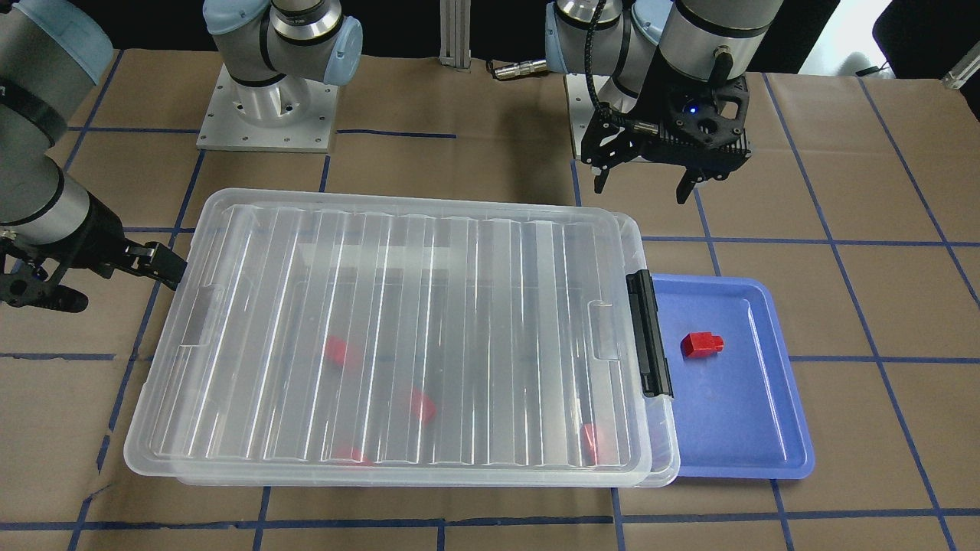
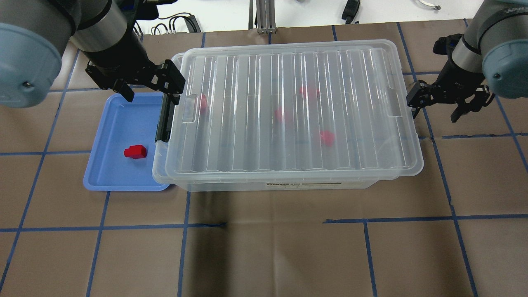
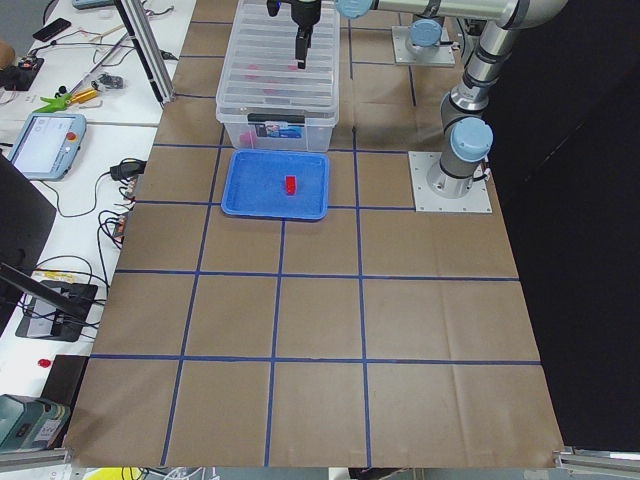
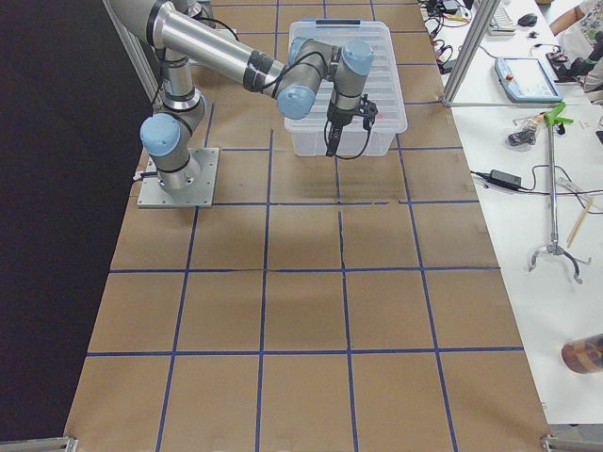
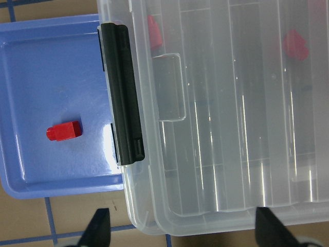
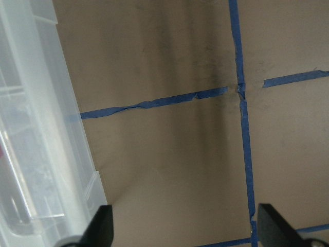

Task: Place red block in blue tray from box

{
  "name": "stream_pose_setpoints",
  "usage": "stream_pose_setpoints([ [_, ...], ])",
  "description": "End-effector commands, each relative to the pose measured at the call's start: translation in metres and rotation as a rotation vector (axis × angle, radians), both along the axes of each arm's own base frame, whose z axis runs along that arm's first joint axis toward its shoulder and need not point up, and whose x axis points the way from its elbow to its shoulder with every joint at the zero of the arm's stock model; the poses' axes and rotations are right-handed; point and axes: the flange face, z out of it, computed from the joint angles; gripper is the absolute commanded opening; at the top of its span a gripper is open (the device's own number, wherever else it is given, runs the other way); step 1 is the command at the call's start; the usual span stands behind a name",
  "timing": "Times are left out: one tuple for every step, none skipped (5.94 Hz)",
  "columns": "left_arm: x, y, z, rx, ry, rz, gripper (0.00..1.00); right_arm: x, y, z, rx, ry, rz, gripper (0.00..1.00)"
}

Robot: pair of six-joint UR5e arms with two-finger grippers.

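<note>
Red block (image 1: 702, 343), bright, stubbed, on its side in blue tray (image 1: 773, 428).

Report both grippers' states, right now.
Left gripper: open, empty, over the box at its black latch end.
Right gripper: open, empty, beside the box's other end.

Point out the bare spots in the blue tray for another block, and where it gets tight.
Free: the blue tray floor between the red block and the outer rim, and the wider bare end, topmost in the overhead view. Tight: the strip beside the box and its black latch.
</note>
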Motion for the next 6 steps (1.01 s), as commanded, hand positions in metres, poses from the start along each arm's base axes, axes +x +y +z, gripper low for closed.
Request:
stream_pose_setpoints([
  [0.0, 0.003, 0.0, 0.012, -0.002, 0.007, 0.98, 0.006, -0.001, 0.001, -0.01, -0.032, 0.0, 1.0],
  [0.0, 0.003, 0.0, 0.012, -0.002, 0.007, 0.98, 0.003, -0.005, 0.009, -0.025, -0.016, 0.007, 1.0],
  [0.0, 0.003, 0.0, 0.012, -0.002, 0.005, 0.98, 0.001, -0.012, 0.045, -0.079, 0.003, 0.01, 1.0],
  [0.0, 0.004, 0.001, 0.011, -0.002, 0.004, 0.98, 0.004, -0.01, 0.089, -0.087, 0.001, 0.005, 1.0],
  [0.0, 0.006, 0.003, 0.006, -0.001, -0.001, 0.98, 0.026, -0.004, 0.121, -0.097, 0.001, 0.04, 1.0],
  [0.0, 0.006, 0.002, 0.008, -0.002, -0.001, 0.98, 0.075, 0.006, 0.137, -0.108, 0.01, 0.029, 1.0],
])
